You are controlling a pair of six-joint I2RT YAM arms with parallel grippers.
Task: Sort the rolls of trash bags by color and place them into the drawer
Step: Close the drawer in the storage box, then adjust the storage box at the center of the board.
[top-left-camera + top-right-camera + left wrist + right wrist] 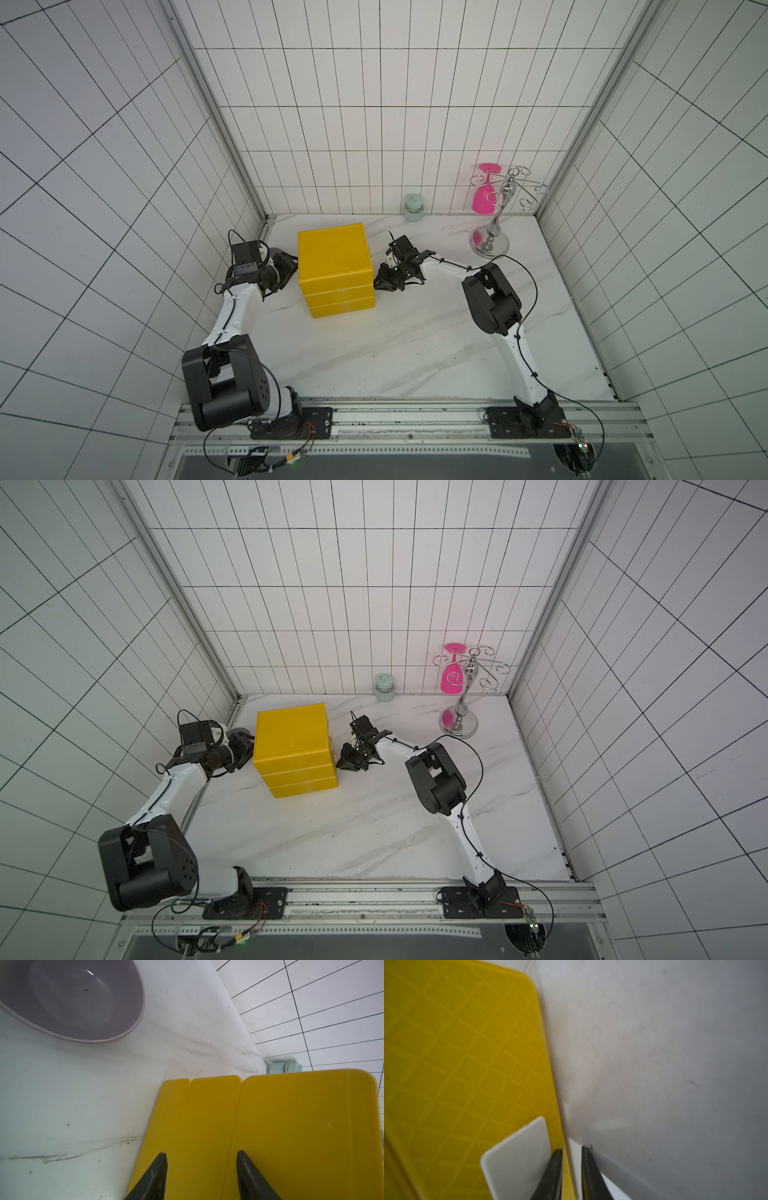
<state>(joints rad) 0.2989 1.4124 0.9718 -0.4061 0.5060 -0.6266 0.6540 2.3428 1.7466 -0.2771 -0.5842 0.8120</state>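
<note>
Shut drawer unit (332,249) sits between the left tool (201,1153), jaws apart, and the right tool (571,1148), astride its edge, grip unclear. No rolls show.

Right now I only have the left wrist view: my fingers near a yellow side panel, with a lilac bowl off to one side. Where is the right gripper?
Observer: The right gripper is at the opposite side of the yellow drawer unit from yours, with its fingertips pointing at the unit.
Operator: Is anything pulled out at the front?
Observer: No. In both top views the three drawers sit flush, one above the other, all pushed in.
</note>
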